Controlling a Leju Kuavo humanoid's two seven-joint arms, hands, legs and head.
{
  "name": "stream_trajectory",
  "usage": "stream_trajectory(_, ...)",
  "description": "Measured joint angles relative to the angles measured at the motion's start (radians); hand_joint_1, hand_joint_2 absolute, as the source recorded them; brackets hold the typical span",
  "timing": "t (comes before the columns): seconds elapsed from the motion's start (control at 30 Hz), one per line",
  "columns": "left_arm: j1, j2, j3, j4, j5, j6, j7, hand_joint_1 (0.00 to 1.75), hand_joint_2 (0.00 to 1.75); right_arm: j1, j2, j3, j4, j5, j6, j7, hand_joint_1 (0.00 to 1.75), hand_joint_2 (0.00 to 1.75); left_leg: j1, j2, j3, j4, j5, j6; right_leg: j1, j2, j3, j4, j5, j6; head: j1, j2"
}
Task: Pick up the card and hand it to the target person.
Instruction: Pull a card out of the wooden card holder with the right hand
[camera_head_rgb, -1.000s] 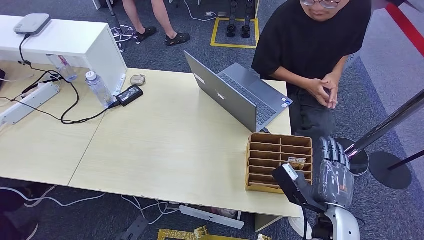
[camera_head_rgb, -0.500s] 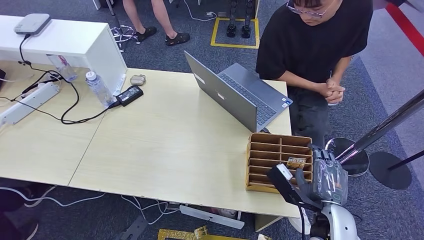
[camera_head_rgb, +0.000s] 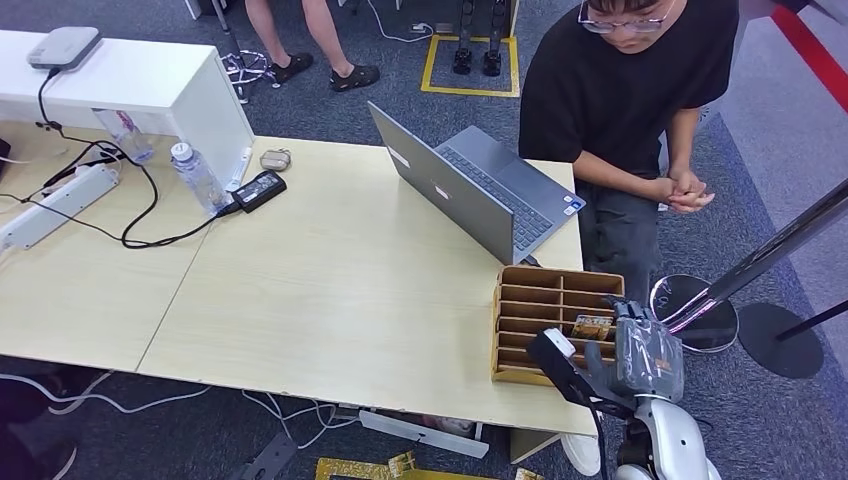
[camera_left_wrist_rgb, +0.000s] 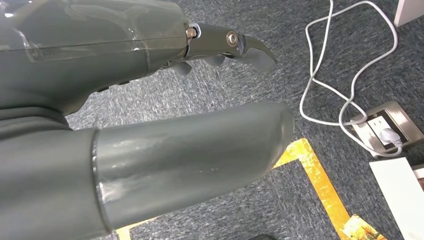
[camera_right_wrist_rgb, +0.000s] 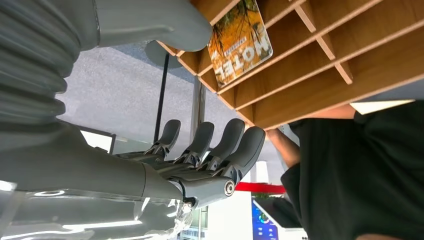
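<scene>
A card (camera_head_rgb: 592, 326) printed with "MOTEL" (camera_right_wrist_rgb: 240, 41) stands in a right-hand slot of the wooden slotted holder (camera_head_rgb: 530, 322) at the table's front right corner. My right hand (camera_head_rgb: 648, 355) hovers just beside the holder's right side, close to the card, fingers (camera_right_wrist_rgb: 220, 148) spread apart and holding nothing. A person in a black shirt (camera_head_rgb: 625, 95) sits behind the table's right end with hands clasped. My left hand (camera_left_wrist_rgb: 150, 100) hangs over the carpet, fingers apart, holding nothing.
An open grey laptop (camera_head_rgb: 470, 190) sits behind the holder. A water bottle (camera_head_rgb: 197, 177), a power adapter (camera_head_rgb: 260, 189), cables and a power strip (camera_head_rgb: 55, 205) lie at the left. A black stand base (camera_head_rgb: 783, 339) and pole are at my right. Another person's legs (camera_head_rgb: 300, 40) stand far back.
My right hand has moved down beside the holder and the card. The person has shifted their clasped hands to the right.
</scene>
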Motion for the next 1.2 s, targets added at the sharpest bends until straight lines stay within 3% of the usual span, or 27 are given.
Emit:
stream_trajectory(0.53, 0.001, 0.0, 0.0, 0.0, -0.005, -0.007, 0.0, 0.0, 0.0, -0.024, -0.012, 0.017, 0.069, 0.023, 0.05, 0.021, 0.58, 1.75, 0.0, 0.0, 0.0, 0.0, 0.0, 0.0, 0.0, 0.0, 0.0, 0.0, 0.0, 0.0, 0.0, 0.0)
stream_trajectory(1.07, 0.001, 0.0, 0.0, 0.0, -0.012, -0.01, 0.0, 0.0, 0.0, -0.032, -0.019, 0.031, 0.105, 0.033, 0.061, 0.024, 0.66, 1.75, 0.0, 0.0, 0.0, 0.0, 0.0, 0.0, 0.0, 0.0, 0.0, 0.0, 0.0, 0.0, 0.0, 0.0)
stream_trajectory(1.2, 0.001, 0.0, 0.0, 0.0, -0.012, -0.01, 0.0, 0.0, 0.0, -0.034, -0.019, 0.032, 0.109, 0.033, 0.061, 0.024, 0.77, 1.75, 0.0, 0.0, 0.0, 0.0, 0.0, 0.0, 0.0, 0.0, 0.0, 0.0, 0.0, 0.0, 0.0, 0.0)
